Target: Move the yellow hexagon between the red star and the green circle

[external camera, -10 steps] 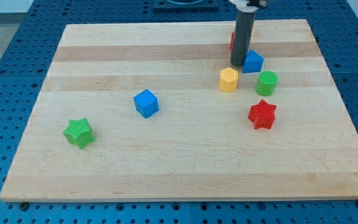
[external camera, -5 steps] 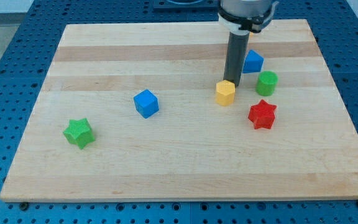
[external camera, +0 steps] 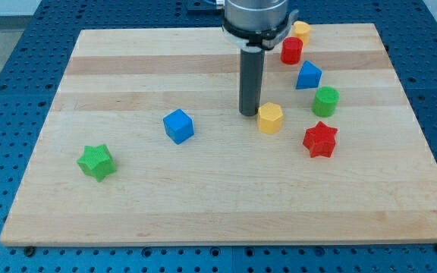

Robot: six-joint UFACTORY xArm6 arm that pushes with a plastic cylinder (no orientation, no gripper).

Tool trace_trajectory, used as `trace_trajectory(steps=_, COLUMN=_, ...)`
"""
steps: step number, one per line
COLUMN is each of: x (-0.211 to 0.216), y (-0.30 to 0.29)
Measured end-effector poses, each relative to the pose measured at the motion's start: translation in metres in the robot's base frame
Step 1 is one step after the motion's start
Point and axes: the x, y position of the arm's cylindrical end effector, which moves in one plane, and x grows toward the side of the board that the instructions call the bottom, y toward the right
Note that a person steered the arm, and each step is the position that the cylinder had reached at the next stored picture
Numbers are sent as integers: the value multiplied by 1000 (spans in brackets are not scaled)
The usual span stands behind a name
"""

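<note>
The yellow hexagon [external camera: 270, 118] lies on the wooden board, right of centre. My tip [external camera: 249, 113] stands just at its upper left, very close to or touching it. The red star [external camera: 320, 139] lies to the hexagon's lower right. The green circle [external camera: 325, 101] lies to the hexagon's upper right, above the red star. The hexagon is left of the gap between the two.
A blue block [external camera: 307, 75] lies above the green circle. A red block [external camera: 291, 50] and a yellow block [external camera: 301, 32] lie near the view's top. A blue cube [external camera: 178, 126] and a green star [external camera: 96, 161] lie at the left.
My tip has moved left and down, from beside the blue block to the hexagon's upper left. The yellow hexagon has slid down the view by a little.
</note>
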Motion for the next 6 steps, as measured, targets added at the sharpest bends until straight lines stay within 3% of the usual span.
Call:
trace_trajectory(steps=3, x=28, y=28)
trace_trajectory(steps=6, x=28, y=49)
